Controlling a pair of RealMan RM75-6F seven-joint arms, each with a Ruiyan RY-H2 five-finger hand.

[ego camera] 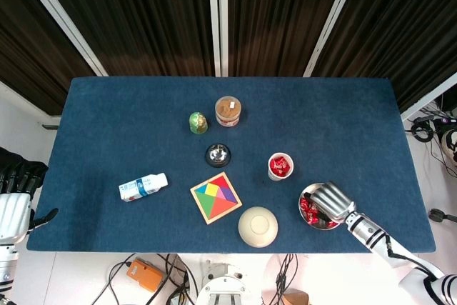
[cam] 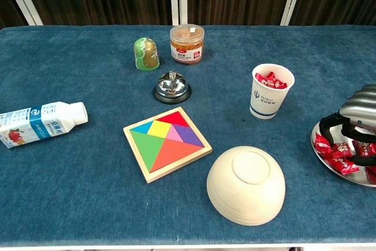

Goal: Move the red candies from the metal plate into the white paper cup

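Several crinkly red candies [cam: 336, 156] fill a round metal plate [cam: 322, 158].

Paper cup [cam: 272, 91] left of plate [cam: 322, 152]; bowl [cam: 246, 184] before cup.

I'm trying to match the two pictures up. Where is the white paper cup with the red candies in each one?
Head view: the white paper cup stands right of centre, just up-left of the metal plate.
Chest view: the cup stands at centre-right, left of the plate at the right edge.
Shared landmark: the silver bell, to the cup's left in both.
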